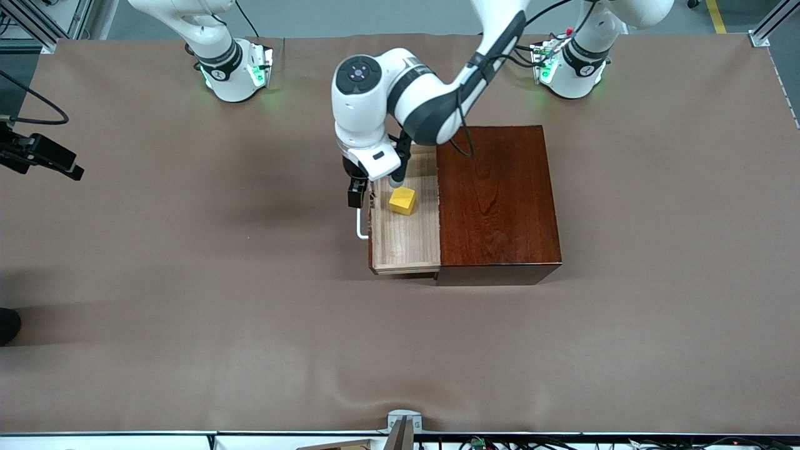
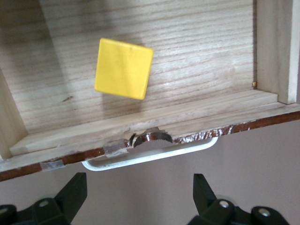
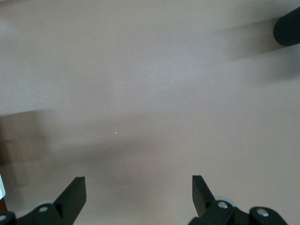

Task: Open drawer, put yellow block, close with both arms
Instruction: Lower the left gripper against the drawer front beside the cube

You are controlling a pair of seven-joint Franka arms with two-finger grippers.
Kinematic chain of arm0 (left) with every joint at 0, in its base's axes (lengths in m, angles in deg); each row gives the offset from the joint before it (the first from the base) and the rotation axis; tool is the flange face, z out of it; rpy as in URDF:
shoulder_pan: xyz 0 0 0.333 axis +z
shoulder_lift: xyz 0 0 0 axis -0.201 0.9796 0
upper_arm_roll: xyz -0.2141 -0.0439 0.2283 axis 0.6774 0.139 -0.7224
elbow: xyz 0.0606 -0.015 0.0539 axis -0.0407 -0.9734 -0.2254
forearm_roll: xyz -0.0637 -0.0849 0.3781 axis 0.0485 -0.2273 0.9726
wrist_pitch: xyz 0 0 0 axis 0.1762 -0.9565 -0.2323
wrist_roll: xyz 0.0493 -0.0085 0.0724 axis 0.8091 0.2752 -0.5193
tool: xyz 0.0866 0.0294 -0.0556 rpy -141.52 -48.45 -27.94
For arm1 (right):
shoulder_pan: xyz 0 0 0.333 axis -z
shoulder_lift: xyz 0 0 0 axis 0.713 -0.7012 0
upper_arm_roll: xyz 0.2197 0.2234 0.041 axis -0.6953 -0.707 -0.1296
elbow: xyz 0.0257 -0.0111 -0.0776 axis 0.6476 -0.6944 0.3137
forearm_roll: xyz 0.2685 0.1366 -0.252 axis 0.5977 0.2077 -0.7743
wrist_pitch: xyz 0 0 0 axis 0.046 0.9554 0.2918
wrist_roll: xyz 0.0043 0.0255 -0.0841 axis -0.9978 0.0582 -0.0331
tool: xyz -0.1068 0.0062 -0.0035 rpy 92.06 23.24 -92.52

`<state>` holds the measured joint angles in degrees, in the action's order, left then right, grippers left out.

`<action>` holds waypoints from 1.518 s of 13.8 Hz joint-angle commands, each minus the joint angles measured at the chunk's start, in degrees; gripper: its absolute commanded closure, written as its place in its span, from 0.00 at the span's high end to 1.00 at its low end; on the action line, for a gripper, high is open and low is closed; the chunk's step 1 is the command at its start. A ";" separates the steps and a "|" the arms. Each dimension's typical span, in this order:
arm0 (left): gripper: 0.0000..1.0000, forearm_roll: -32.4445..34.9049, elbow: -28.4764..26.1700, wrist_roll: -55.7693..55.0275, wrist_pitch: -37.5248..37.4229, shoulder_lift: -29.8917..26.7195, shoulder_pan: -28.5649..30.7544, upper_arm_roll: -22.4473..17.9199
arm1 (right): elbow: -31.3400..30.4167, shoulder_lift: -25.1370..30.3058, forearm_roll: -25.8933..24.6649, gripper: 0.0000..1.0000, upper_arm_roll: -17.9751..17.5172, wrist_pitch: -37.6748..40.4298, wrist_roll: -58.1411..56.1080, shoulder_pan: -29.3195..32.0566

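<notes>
Gripper on my left arm hangs released over the handle; the drawer stands open with the yellow block lying in it. Right gripper waits released over bare surface, so I judge only the closing remains.

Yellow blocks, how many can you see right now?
1. The yellow block lies in the open drawer, on its pale wood floor near the handle side. The closed part of the box could hide more.
</notes>
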<state>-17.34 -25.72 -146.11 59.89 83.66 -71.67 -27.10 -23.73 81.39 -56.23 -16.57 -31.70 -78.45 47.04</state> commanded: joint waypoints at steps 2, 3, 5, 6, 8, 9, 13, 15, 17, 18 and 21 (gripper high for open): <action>1.00 1.15 5.25 -4.27 0.66 5.25 -1.63 -2.03 | -1.24 1.25 -0.25 1.00 -0.28 0.03 0.71 0.20; 1.00 1.15 5.61 -4.98 1.27 5.96 -1.63 -2.30 | -1.24 1.25 -0.16 1.00 -0.28 0.03 0.71 0.20; 1.00 1.15 5.61 -6.47 2.59 6.06 -1.54 -2.65 | -1.24 1.08 -0.07 1.00 -0.28 -0.06 0.71 0.20; 1.00 1.15 5.61 -6.31 2.59 6.41 -1.46 -2.56 | -1.24 1.08 -0.07 1.00 -0.28 -0.06 0.71 0.11; 1.00 1.15 5.53 -6.04 2.59 6.67 -1.19 -2.39 | -1.24 1.08 -0.07 1.00 -0.28 -0.06 0.63 0.03; 1.00 1.07 5.44 -5.95 2.42 6.93 -1.10 -2.21 | -1.24 1.08 -0.07 1.00 -0.28 -0.06 0.63 0.03; 1.00 -2.87 5.00 -2.71 -3.11 6.67 -0.14 -1.60 | -1.24 0.99 0.02 1.00 -0.46 -0.15 0.63 -0.15; 1.00 -5.17 5.00 -1.04 -5.31 6.67 0.56 -1.60 | -1.24 0.99 0.02 1.00 -0.46 -0.06 0.63 -0.24; 1.00 -5.88 4.91 0.28 -5.41 7.02 1.35 -1.68 | -1.24 0.99 0.02 1.00 -0.37 0.03 0.63 -0.24; 1.00 -5.88 4.65 0.72 -5.41 7.20 1.45 -1.68 | -1.24 0.99 0.02 1.00 -0.37 0.03 0.54 -0.24; 1.00 -5.79 4.30 2.47 -10.22 6.33 2.50 -1.60 | -1.24 0.99 -0.16 1.00 -0.37 0.03 0.45 -0.24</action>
<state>-23.31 -21.17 -147.73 56.79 90.08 -70.73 -28.57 -24.09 81.38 -56.20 -16.95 -31.69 -78.40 46.96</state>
